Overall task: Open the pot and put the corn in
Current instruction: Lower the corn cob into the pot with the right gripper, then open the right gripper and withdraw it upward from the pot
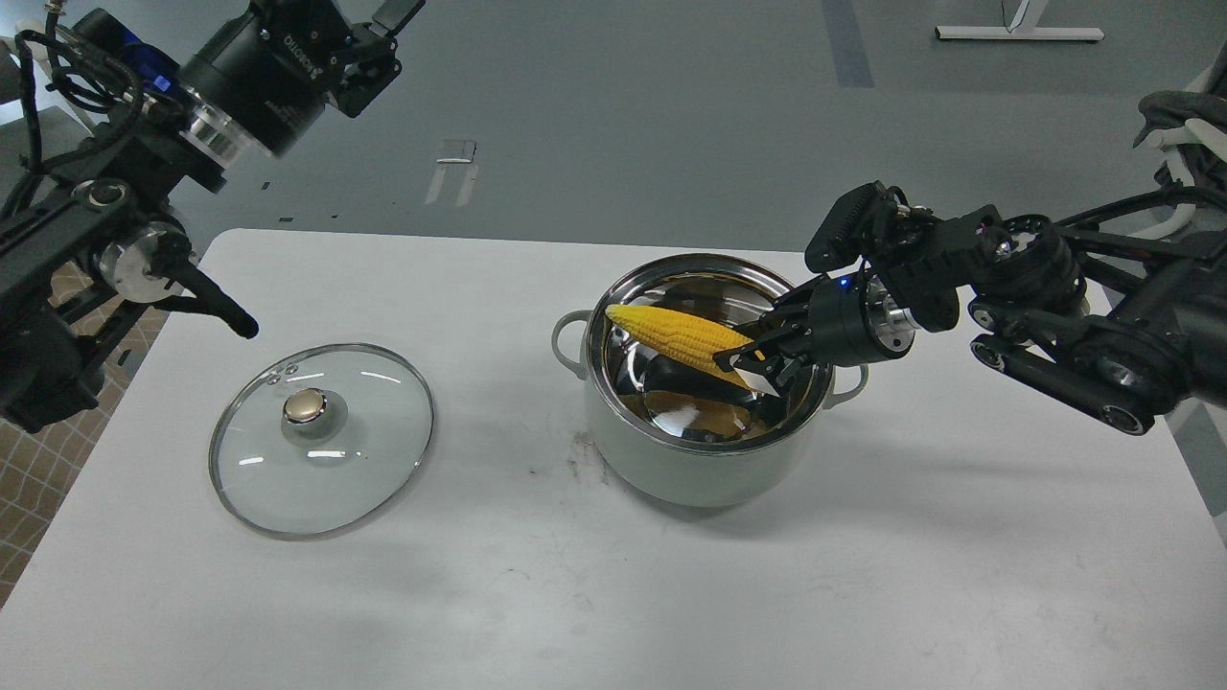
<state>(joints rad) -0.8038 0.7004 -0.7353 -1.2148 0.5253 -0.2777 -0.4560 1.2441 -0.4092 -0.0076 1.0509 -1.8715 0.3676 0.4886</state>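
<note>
The pale grey-green pot stands open on the white table, right of centre. My right gripper reaches in over the pot's right rim and is opening around the thick end of the yellow corn. The corn lies slanted inside the pot's mouth, its tapered tip toward the left wall. The glass lid with a gold knob lies flat on the table to the left. My left gripper is raised at the top left, far from the pot; its fingers run out of view.
The white table has its far edge just behind the pot. Grey floor lies beyond. A white table corner shows at the far right edge. My left arm's links hang over the table's left corner.
</note>
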